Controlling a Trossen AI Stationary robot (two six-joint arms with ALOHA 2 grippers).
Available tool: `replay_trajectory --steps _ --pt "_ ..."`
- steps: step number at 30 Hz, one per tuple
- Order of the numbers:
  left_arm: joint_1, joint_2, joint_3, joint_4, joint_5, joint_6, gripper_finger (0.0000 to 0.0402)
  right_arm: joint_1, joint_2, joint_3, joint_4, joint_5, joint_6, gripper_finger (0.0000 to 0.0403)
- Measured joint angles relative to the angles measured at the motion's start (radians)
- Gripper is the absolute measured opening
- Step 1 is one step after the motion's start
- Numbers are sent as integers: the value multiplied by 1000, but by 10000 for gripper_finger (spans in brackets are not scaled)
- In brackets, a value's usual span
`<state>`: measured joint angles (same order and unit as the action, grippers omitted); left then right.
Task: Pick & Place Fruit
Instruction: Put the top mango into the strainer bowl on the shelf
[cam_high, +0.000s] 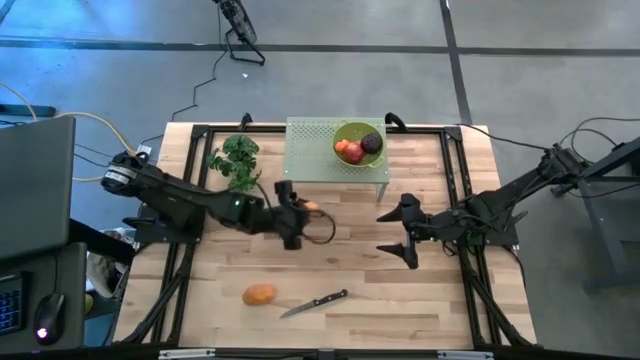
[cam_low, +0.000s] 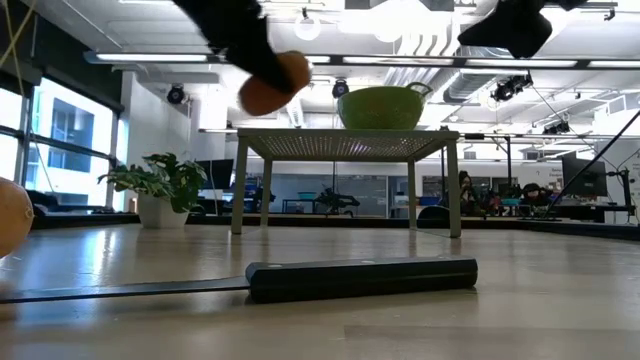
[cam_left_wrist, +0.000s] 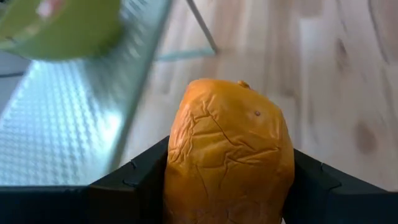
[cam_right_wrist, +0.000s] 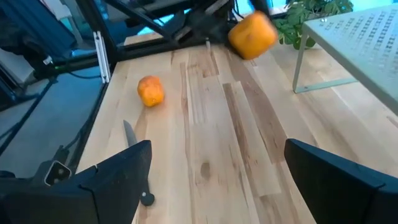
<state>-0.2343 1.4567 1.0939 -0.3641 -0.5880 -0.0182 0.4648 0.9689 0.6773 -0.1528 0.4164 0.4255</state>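
My left gripper (cam_high: 300, 214) is over the table's middle, shut on an orange oval fruit (cam_high: 312, 208) that hangs high above the wood in the low view (cam_low: 275, 85). A second orange oval (cam_high: 259, 294) lies on the table near the front edge. A red round fruit (cam_high: 349, 151) and a dark purple one (cam_high: 372, 143) sit in a green bowl (cam_high: 357, 128) on a pale green perforated stand (cam_high: 310, 150). My right gripper (cam_high: 404, 234) waits open to the right of the middle, touching nothing. My left gripper pinches the orange oval fruit between its two fingers (cam_left_wrist: 134, 180), one on each flank of the fruit's wrinkled body (cam_left_wrist: 186, 174). The fingers come slanting down from the table's left. The fruit is lifted clear of the table, its far end (cam_left_wrist: 239, 93) sticking out past the fingertips.
A black-handled knife (cam_high: 315, 303) lies near the front edge, right of the loose orange. A green leafy bunch (cam_high: 235, 160) sits left of the stand. The stand's legs (cam_low: 240, 185) rest on the table's far part. Bare wood lies between the two grippers.
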Motion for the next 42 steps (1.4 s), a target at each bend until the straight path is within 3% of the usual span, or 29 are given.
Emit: replay_trajectory --steps 8,12,19,29,37,42 --pt "84 0 0 139 6 94 223 0 74 0 11 22 -5 362" --pt "110 0 0 193 46 140 223 0 96 0 59 133 -42 362" --pt "157 0 0 347 145 235 223 -15 119 0 252 333 -261 362" --pt "196 0 0 593 291 198 223 -83 119 0 323 333 -295 362" --pt "195 0 -1 750 318 109 223 -117 119 0 335 291 -306 362" --pt "195 29 -2 848 312 64 223 -140 145 0 436 290 -392 362"
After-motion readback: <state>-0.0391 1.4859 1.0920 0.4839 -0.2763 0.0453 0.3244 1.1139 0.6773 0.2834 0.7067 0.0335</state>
